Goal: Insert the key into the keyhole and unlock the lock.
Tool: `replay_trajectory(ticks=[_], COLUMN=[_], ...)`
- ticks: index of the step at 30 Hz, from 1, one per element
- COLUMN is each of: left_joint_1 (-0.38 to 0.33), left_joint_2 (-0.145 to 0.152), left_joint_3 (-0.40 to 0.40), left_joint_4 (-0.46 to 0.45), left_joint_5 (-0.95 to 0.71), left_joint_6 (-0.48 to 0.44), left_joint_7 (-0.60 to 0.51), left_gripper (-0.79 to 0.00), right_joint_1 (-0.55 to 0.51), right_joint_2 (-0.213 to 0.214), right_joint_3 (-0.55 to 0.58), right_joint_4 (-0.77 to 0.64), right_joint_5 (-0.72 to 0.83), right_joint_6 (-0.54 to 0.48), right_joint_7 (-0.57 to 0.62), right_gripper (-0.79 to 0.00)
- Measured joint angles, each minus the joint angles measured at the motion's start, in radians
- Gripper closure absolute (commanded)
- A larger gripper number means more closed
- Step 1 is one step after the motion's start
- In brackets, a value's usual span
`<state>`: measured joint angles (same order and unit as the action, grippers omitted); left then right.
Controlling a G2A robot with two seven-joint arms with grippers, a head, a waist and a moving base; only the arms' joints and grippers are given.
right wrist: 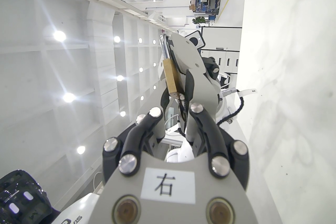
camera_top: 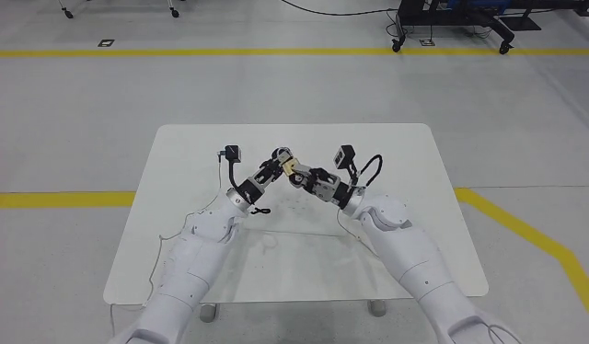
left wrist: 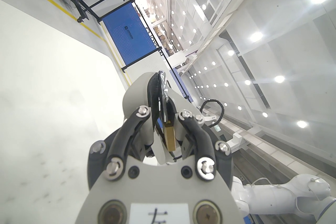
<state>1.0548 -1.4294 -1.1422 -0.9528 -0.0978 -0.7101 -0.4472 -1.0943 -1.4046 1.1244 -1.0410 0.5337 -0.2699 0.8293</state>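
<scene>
A brass padlock [camera_top: 292, 166] is held in the air over the middle of the white table [camera_top: 405, 160], where the two grippers meet. In the left wrist view the padlock [left wrist: 170, 136] sits edge-on between the fingers of my left gripper [left wrist: 157, 79], which is shut on it, with its shackle [left wrist: 163, 93] toward the fingertips. In the right wrist view the padlock [right wrist: 172, 78] lies against a white finger [right wrist: 183, 57] of my left gripper; my right gripper [right wrist: 168, 42] is closed at its keyhole end. A small dark piece with a black cord [right wrist: 183, 97] sits at the padlock's keyhole end; I cannot tell whether it is the key.
The left arm [camera_top: 216, 229] comes in from the near left and the right arm [camera_top: 386, 215] from the near right, both raised above the tabletop. Wheeled carts and a black frame [camera_top: 460, 17] stand on the floor far beyond the table.
</scene>
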Motion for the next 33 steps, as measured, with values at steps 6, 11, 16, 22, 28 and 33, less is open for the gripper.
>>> replay_trajectory(ticks=[6, 11, 16, 22, 28, 33], left_joint_1=[-0.001, 0.0, -0.005, -0.016, -0.032, -0.027], left_joint_2=[0.0, 0.001, 0.004, 0.007, 0.008, 0.011], left_joint_3=[0.006, 0.006, -0.001, -0.006, -0.016, -0.02], left_joint_4=[0.003, 0.005, 0.011, 0.023, 0.043, 0.03], left_joint_5=[0.004, -0.041, -0.087, -0.109, -0.096, -0.089], left_joint_6=[0.0, -0.006, -0.007, 0.002, -0.002, -0.014], left_joint_7=[0.005, -0.033, -0.082, -0.098, -0.064, -0.053], left_gripper=[-0.785, -0.785, -0.785, -0.785, -0.785, -0.785], right_joint_1=[-0.011, -0.019, -0.038, -0.058, -0.018, -0.006], right_joint_2=[0.005, 0.011, 0.022, 0.042, 0.058, 0.061], right_joint_3=[0.011, 0.027, 0.062, 0.102, 0.086, 0.042], right_joint_4=[-0.015, -0.022, -0.043, -0.05, -0.004, -0.006], right_joint_5=[-0.007, -0.014, -0.019, -0.071, -0.194, -0.263], right_joint_6=[-0.014, -0.018, -0.02, 0.053, 0.267, 0.366], right_joint_7=[-0.003, -0.012, -0.018, -0.018, -0.013, 0.025], right_gripper=[0.0, 0.0, 0.0, 0.0, 0.0, -0.249])
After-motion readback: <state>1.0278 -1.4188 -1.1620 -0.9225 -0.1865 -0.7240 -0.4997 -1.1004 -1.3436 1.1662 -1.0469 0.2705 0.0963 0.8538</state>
